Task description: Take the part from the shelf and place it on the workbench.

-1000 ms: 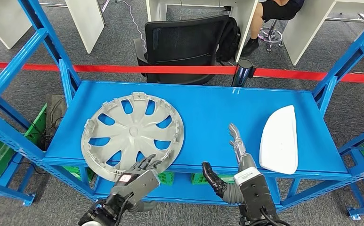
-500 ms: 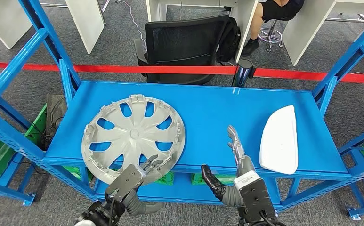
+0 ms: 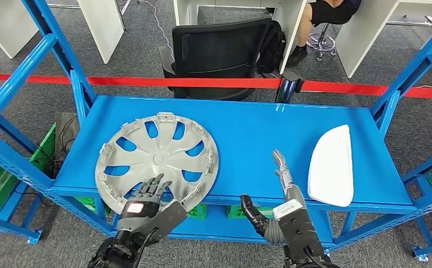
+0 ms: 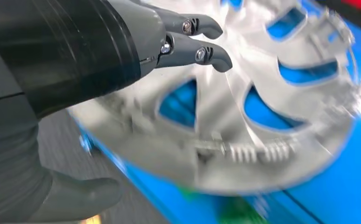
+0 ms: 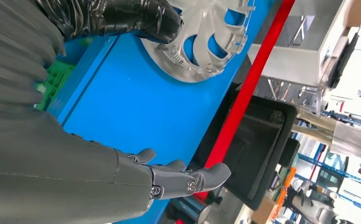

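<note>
Pick-up step in hand: hubcap (image 3: 156, 162) lying on blue shelf (image 3: 258, 139), near rim overhanging shelf's front edge; left hand (image 3: 145, 205) spread over that rim, ungripped; right hand (image 3: 272, 209) open, empty beside hubcap; closing on rim judged next.

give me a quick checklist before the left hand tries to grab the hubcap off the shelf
1. Left hand at the hubcap: ok, fingers over its near rim.
2. Firm hold on the rim: not yet, the left hand is still open.
3. Hubcap overhangs the shelf front edge, giving the thumb room underneath: ok.
4. Right hand free to help: ok, fingers apart, holding nothing.
5. White part out of the way: ok, lying apart at the shelf's far right.
</note>
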